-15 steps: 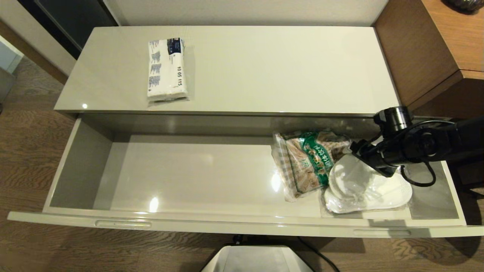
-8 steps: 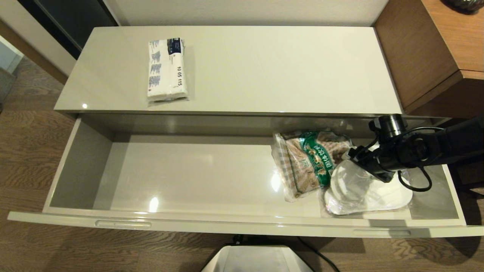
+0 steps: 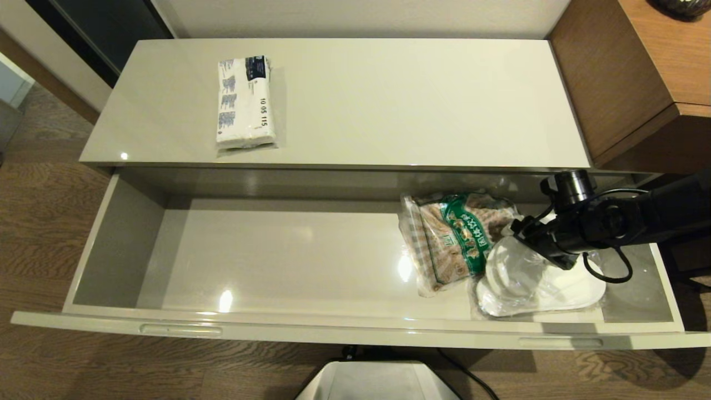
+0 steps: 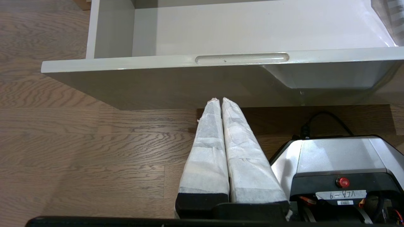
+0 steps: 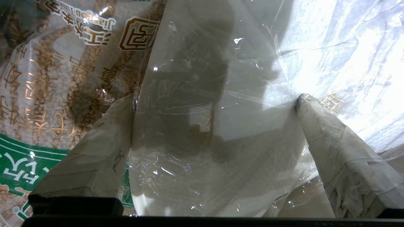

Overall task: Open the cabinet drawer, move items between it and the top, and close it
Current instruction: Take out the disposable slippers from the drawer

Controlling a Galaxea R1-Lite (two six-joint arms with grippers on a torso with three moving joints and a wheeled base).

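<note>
Slippers [image 3: 536,283]: white pair, clear crinkled wrap.

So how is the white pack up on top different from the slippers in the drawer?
The white pack lies on the cabinet top; the slippers lie inside the open drawer. The pack has blue print and digits; the slippers are plain white under clear plastic. Nothing is near the pack, while the open right gripper is down at the slippers' wrap. Both are white, wrapped and lying flat.
</note>
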